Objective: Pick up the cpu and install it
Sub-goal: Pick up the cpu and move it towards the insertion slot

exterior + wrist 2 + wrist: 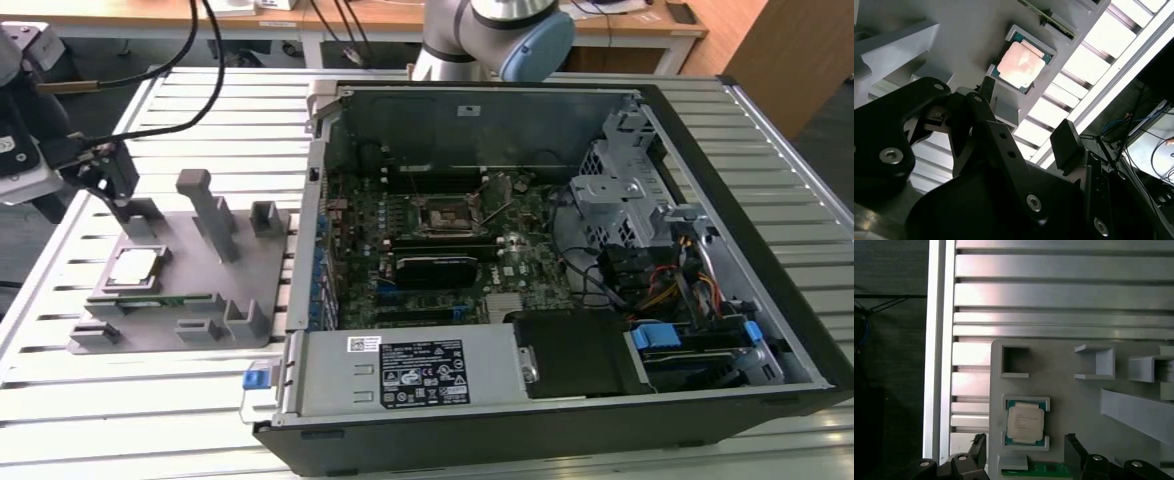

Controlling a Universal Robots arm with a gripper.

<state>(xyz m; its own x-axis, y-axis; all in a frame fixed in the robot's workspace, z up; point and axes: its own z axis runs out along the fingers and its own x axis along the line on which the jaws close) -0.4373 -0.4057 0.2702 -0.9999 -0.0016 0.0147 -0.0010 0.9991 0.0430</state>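
Slatted table [174, 95] bears grey fixture [262, 282]; cpu [1025, 424] lies flat, lid up, near the spread-apart end effector [1025, 450].

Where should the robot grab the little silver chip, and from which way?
From straight above, pinching its two bare edges. The chip lies flat, face up, in a pocket of the grey holder; raised lips hug two opposite ends, so likely just the other two edges leave room to grip.

Black-and-white rectangular sticker [424, 373] on the grey metal power-supply box [334, 378]: the print was too small to read.
Small white sticker [467, 110] on the case's inner wall: unreadable.
Silvery-white square cpu [1025, 422]: faint print on top, none legible.
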